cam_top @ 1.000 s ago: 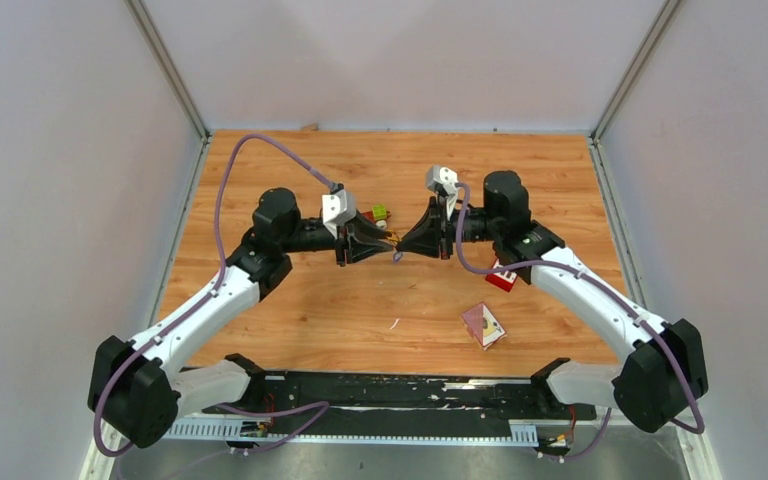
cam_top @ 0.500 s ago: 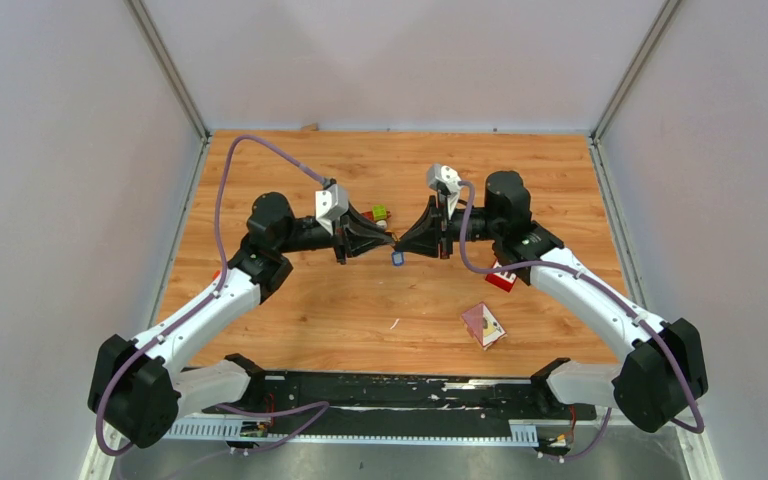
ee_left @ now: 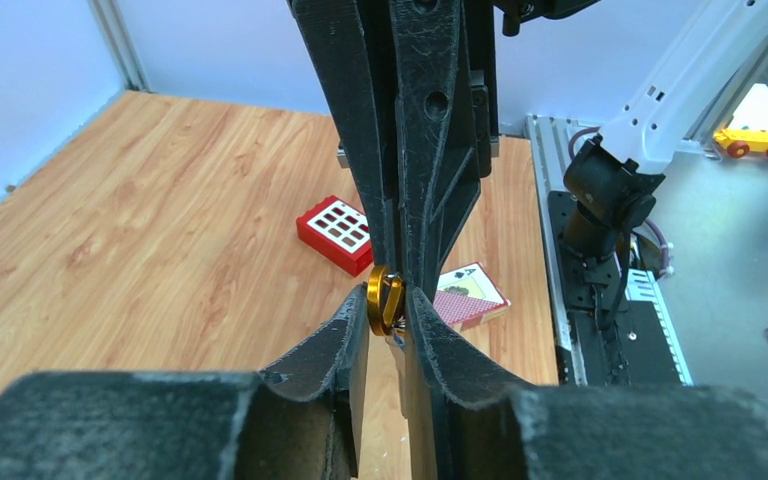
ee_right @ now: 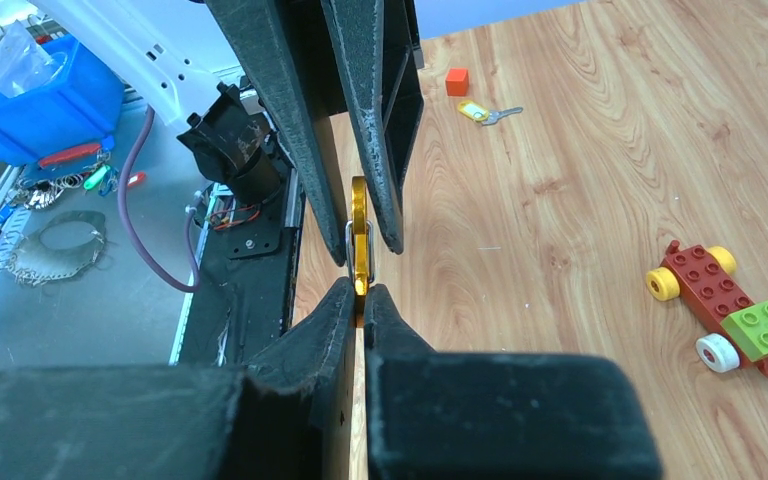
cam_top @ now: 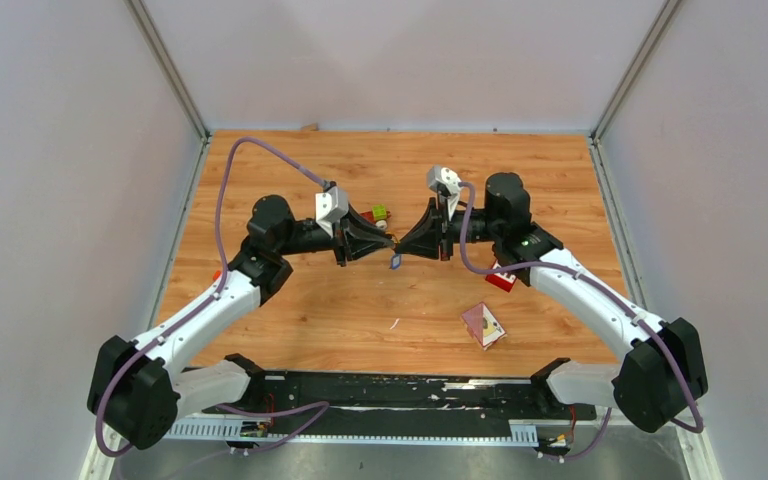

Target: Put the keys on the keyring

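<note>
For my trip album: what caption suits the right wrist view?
Right gripper pinches a gold keyring edge-on, the left gripper flanking it, above a wooden table.

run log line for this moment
right gripper: shut on keyring | left gripper: flanks keyring, grip unclear | blue key: hangs below | yellow key: on table

Toy car (cam_top: 379, 213) beyond left gripper (cam_top: 389, 246) (near)

The gold keyring (ee_right: 359, 245) stands upright, edge-on, in mid-air. The blue-headed key (cam_top: 396, 261) hangs just below it. The yellow-headed key (ee_right: 482, 112) lies flat, well apart.
</note>
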Tool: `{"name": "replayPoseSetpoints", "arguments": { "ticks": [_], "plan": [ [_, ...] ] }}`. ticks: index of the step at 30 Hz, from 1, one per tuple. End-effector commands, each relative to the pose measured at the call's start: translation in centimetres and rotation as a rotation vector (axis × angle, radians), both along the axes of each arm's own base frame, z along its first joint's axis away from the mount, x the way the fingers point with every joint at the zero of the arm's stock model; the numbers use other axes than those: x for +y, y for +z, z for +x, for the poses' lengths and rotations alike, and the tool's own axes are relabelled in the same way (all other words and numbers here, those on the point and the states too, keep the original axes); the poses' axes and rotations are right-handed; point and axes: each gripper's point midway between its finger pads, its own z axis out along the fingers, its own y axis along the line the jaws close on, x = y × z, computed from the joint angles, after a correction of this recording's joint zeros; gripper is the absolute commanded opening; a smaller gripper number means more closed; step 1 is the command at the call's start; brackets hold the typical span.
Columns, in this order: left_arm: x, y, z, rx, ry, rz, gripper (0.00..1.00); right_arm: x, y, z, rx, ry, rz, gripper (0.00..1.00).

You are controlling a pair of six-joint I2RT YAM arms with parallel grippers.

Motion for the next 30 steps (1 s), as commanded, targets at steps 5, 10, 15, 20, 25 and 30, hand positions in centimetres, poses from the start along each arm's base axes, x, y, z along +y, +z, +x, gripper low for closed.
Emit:
{"name": "replayPoseSetpoints", "arguments": {
  "ticks": [5,10,15,20,25,30],
  "plan": [
    [0.4,1.6,-0.5,-0.061,0.002,-0.038,0.29,-0.3,0.8,0.4,-0.016,-0.011,0.028,0.00],
    [0.4,1.7,-0.4,-0.059,0.003,-0.045,0.25,-0.2,0.7,0.4,-0.014,-0.011,0.028,0.00],
    [0.2,1.9,-0.3,-0.042,-0.006,-0.056,0.19,-0.2,0.4,0.6,-0.008,-0.012,0.025,0.00],
    [-0.1,2.2,-0.3,-0.022,-0.023,-0.071,0.11,-0.1,0.1,0.8,-0.007,-0.019,0.022,0.00],
    [-0.2,1.9,-0.2,-0.007,-0.028,-0.068,0.00,-0.1,-0.1,0.8,-0.013,-0.023,0.018,0.00],
    [0.4,1.3,0.3,-0.038,0.027,0.002,0.00,-0.4,-0.3,1.3,-0.050,-0.047,-0.015,0.24]
  ]
}}
